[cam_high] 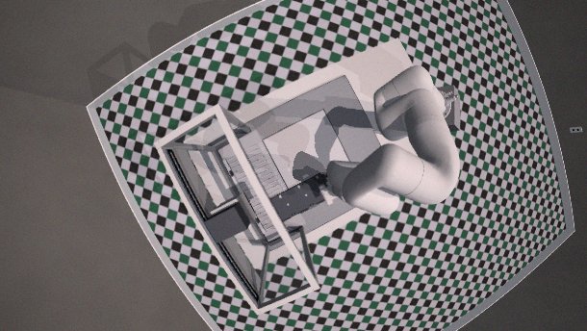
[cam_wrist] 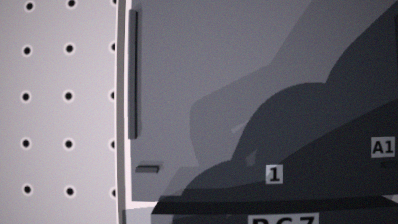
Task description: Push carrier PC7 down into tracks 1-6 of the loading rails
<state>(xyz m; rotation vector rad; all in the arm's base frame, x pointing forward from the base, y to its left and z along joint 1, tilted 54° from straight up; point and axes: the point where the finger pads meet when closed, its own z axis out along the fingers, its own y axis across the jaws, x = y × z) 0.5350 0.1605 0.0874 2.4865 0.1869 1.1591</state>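
Observation:
The dark carrier PC7 [cam_high: 298,201] lies flat on the grey mat, in front of the near end of the loading rails [cam_high: 257,175]. In the wrist view its broad grey top fills most of the picture, with its white PC7 label [cam_wrist: 282,219] at the bottom. The number label 1 [cam_wrist: 274,174] is on the carrier itself, with an A1 label [cam_wrist: 382,147] to the right. My gripper [cam_high: 321,182] sits at the carrier's arm-side end, mostly hidden under the wrist. Its fingers do not show in the wrist view. It is closed on the carrier and holds it.
A white frame [cam_high: 235,140] spans over the rails and the enclosure behind them. The arm's bulk [cam_high: 414,159] covers the mat's right side. In the wrist view a perforated plate [cam_wrist: 47,100] lies left, with a slim dark bar [cam_wrist: 132,75] along the carrier's edge.

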